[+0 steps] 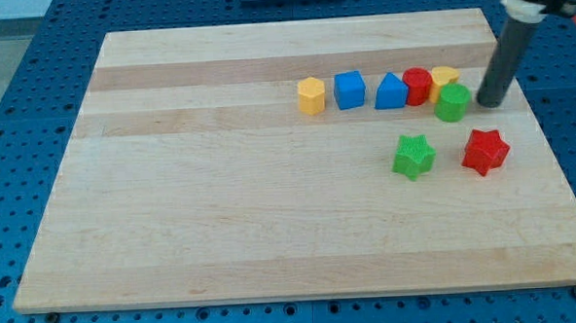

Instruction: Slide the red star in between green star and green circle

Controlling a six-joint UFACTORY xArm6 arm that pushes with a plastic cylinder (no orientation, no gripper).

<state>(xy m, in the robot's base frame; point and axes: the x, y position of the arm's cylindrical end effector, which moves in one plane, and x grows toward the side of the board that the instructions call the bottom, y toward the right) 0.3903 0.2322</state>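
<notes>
**Tip parked upper right, red star untouched**

My tip (487,103), a bare rod with no jaws to open, sits just right of the green circle (452,103). Your red star (485,151) lies below it, right of the green star (413,156); the tip looks positioned to come round it.

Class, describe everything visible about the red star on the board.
The red star is a small, chunky, matte plastic-looking block lying flat on the wooden board near the view's right edge. Nothing touches it. The green star sits to its left, the green circle above-left, and my tip directly above it.
</notes>
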